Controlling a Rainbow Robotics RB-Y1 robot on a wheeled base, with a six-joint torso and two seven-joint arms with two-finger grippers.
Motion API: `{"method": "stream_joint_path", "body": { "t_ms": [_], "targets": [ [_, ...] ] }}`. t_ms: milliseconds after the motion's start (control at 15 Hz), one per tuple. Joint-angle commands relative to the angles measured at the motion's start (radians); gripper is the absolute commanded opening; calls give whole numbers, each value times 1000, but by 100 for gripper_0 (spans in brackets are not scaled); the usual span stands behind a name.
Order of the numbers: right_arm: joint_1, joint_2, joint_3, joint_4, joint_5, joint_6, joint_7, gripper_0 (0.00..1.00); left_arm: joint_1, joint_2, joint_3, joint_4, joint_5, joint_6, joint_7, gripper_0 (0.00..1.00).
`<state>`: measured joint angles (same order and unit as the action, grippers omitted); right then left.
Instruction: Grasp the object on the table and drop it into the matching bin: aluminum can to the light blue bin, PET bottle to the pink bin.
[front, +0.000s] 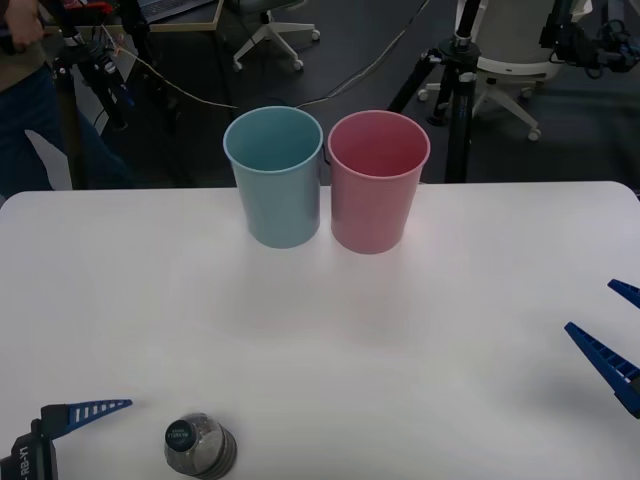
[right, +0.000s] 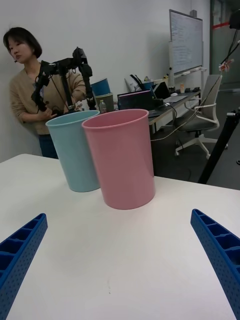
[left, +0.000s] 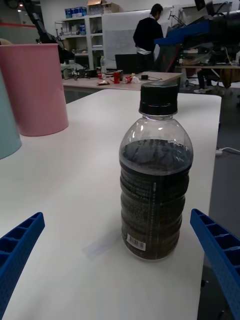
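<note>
While both grippers hang spread, the PET bottle (front: 200, 446) stands upright at the table's (front: 420, 330) near edge.
Left gripper (left: 120, 260) is still short of it; right gripper (right: 120, 260) faces the pink bin (right: 122, 157).

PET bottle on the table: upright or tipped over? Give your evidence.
Upright. The PET bottle stands on its base on the table, black cap on top; the front view looks down onto the cap.

PET bottle (left: 155, 182) cap print, label, barcode: illegible. No readable text on the bottle.
</note>
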<state>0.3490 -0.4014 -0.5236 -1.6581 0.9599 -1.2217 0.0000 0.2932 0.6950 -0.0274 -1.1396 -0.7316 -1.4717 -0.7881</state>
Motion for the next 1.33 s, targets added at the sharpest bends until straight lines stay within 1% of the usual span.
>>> {"method": "stream_joint_path", "body": {
  "t_ms": [67, 533, 1067, 1333],
  "targets": [
    [0, 0, 0, 0, 0, 0, 0, 100, -17, -3, -34, 0, 3, 4, -20, 100],
    [0, 0, 0, 0, 0, 0, 0, 100, -65, -26, -97, 0, 1, 50, -39, 100],
    [0, 0, 0, 0, 0, 0, 0, 100, -117, -118, -100, 0, -114, 68, -26, 100],
    [0, 0, 0, 0, 0, 0, 0, 100, -137, -152, -100, 0, -150, 70, -5, 100]
  ]
}}
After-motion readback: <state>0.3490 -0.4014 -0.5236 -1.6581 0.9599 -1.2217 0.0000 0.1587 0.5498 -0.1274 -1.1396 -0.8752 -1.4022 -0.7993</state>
